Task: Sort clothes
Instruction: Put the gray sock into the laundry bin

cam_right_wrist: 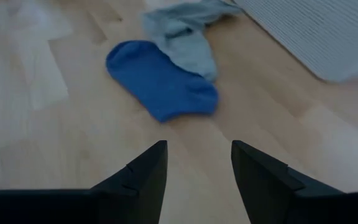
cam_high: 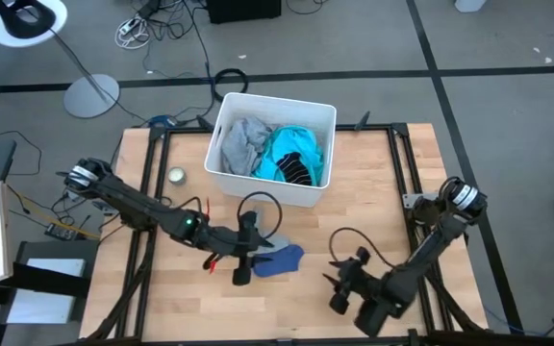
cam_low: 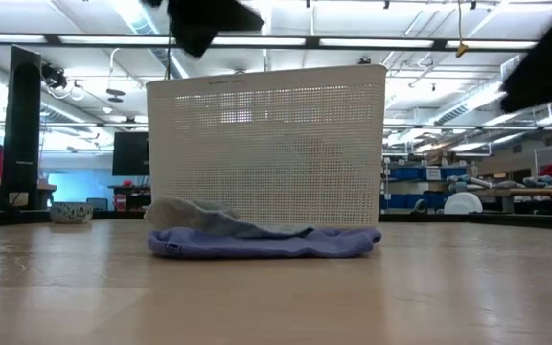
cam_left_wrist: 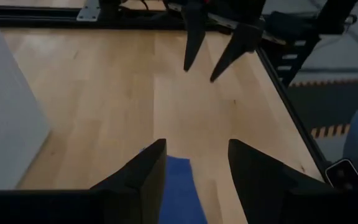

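A blue sock [cam_high: 282, 259] lies flat on the table in front of the white bin [cam_high: 270, 187], with a grey sock [cam_high: 267, 243] lying partly over its end. Both show in the low view [cam_low: 266, 244] [cam_low: 199, 218] and the right wrist view [cam_right_wrist: 160, 78] [cam_right_wrist: 182, 34]. The bin holds a grey shirt [cam_high: 243, 144], a turquoise garment [cam_high: 291, 154] and a dark piece [cam_high: 298, 173]. My left gripper [cam_high: 256, 255] hovers open high above the blue sock [cam_left_wrist: 179, 186]. My right gripper [cam_high: 339, 288] is open and empty, to the right of the socks near the front edge.
A small round bowl [cam_high: 176, 175] stands left of the bin and shows in the low view [cam_low: 70, 212]. Black frame rails [cam_high: 397, 144] run along the table's sides. Bare wood lies between the socks and my right gripper [cam_left_wrist: 219, 56].
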### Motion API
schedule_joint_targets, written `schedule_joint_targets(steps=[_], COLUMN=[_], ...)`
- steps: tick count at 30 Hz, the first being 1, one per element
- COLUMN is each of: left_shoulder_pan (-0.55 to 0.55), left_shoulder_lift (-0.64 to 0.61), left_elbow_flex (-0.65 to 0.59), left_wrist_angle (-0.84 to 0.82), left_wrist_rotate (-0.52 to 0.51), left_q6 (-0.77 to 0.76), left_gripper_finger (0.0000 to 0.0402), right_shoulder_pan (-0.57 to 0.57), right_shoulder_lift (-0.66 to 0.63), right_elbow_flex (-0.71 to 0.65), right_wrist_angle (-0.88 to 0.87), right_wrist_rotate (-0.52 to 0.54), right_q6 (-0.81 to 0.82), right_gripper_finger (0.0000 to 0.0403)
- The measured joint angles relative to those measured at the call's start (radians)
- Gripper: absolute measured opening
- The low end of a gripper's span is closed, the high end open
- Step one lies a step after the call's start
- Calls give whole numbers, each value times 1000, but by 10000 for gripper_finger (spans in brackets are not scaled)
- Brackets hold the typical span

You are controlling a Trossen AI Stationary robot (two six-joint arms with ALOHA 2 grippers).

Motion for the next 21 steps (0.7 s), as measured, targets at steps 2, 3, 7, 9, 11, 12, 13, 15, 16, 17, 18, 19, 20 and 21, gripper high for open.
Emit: schedule_joint_targets(steps=[2,3,7,9,11,12,13,15,16,17,18,19,20,21], left_shoulder_pan=[0,0,6,5,5,5,5,5,5,5,4,5,5,5], left_shoulder_lift=[-13,-23,-82,-122,-173,-194,-216,-258,-283,-303,-321,-341,-358,-370], left_elbow_flex=[-68,-101,-243,-311,-383,-418,-458,-534,-572,-607,-639,-674,-705,-734], left_wrist_angle=[76,107,256,326,355,375,406,493,541,587,628,653,666,693], left_wrist_rotate=[1,1,1,-8,-35,-47,-65,-84,-84,-84,-84,-89,-95,-106], left_q6=[-23,-34,-76,-84,-100,-105,-107,-108,-108,-109,-110,-112,-119,-132], left_gripper_finger=[177,177,177,177,177,177,177,177,177,177,177,177,177,177], right_shoulder_pan=[-42,-63,-149,-197,-253,-280,-309,-369,-398,-426,-454,-481,-508,-533], right_shoulder_lift=[0,0,0,0,0,0,1,1,1,1,1,1,1,1], right_elbow_flex=[0,0,0,0,0,0,0,0,0,0,0,0,0,0], right_wrist_angle=[80,121,271,336,402,435,470,555,595,628,663,696,723,743], right_wrist_rotate=[-13,-26,-85,-131,-190,-216,-247,-312,-347,-382,-417,-450,-482,-511], right_q6=[-122,-188,-452,-568,-672,-717,-763,-851,-894,-933,-971,-1001,-1023,-1039], right_gripper_finger=[175,175,172,172,171,171,171,171,171,171,171,171,171,171])
